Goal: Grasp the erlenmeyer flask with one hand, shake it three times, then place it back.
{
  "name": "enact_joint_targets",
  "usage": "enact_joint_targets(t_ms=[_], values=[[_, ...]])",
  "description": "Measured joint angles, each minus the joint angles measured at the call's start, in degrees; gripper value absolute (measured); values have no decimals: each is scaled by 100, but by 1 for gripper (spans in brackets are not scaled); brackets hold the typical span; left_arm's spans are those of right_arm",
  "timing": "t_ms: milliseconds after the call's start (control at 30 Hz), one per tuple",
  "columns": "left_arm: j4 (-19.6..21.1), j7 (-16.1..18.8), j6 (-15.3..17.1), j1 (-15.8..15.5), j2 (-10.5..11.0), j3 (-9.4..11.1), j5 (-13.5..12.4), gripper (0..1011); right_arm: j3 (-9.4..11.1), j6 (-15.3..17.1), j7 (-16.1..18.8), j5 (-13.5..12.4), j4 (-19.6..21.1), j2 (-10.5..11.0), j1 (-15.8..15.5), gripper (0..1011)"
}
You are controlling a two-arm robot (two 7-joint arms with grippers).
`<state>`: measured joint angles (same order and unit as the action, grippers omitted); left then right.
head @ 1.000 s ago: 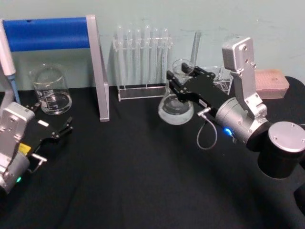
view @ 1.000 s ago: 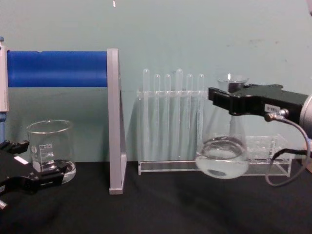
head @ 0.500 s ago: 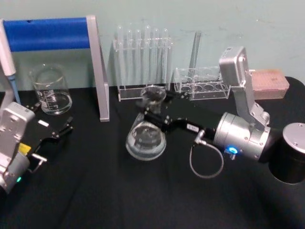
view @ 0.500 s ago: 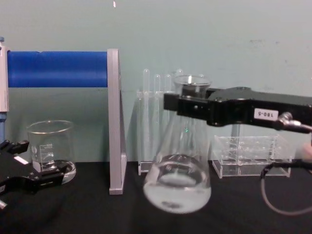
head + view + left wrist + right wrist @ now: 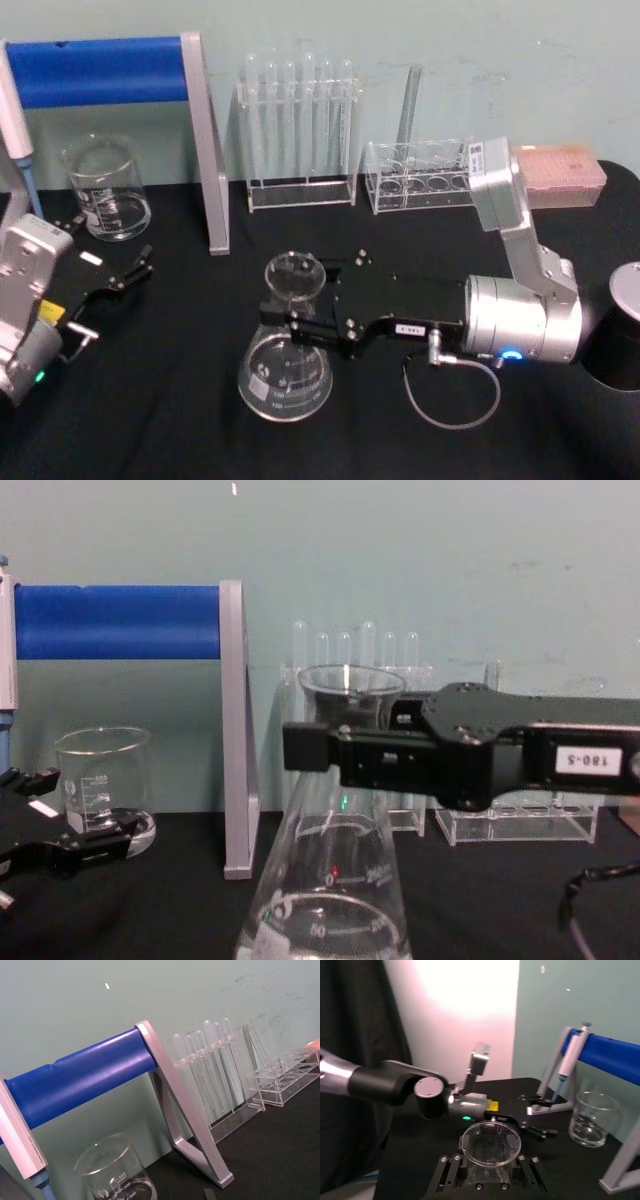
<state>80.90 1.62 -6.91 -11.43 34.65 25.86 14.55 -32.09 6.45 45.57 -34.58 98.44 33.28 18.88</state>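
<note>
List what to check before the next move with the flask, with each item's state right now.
1. Right gripper shut on flask neck: ok.
2. Flask upright in the chest view: ok.
3. Flask base resting on the table: cannot tell.
4. Flask apart from the tube rack: ok.
5. Left gripper open, parked near the beaker, away from the flask: ok.

Black desk [image 5: 180, 420]: beaker [image 5: 105, 190] at 10 o'clock, blue-bar stand [image 5: 200, 140] 11, test-tube rack [image 5: 300, 135] 12, small clear rack [image 5: 415, 175] 1, pink box [image 5: 565, 172] 2.
</note>
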Motion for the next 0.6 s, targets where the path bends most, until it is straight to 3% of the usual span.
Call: enact_joint_targets(t_ms=[200, 400, 533, 567, 600], values=[[0, 0, 0, 0, 0, 0, 0, 1001, -77, -55, 59, -57, -19, 53, 57, 449], [0, 0, 0, 0, 0, 0, 0, 1001, -51, -72, -517, 7, -169, -76, 109, 449], [0, 0, 0, 0, 0, 0, 0, 1001, 51, -141, -1307, 245, -325, -276, 118, 449], [0, 0, 0, 0, 0, 0, 0, 1001, 117, -185, -1655, 386, -370, -373, 98, 449], [0, 0, 0, 0, 0, 0, 0, 1001, 117, -185, -1655, 386, -370, -373, 98, 449]])
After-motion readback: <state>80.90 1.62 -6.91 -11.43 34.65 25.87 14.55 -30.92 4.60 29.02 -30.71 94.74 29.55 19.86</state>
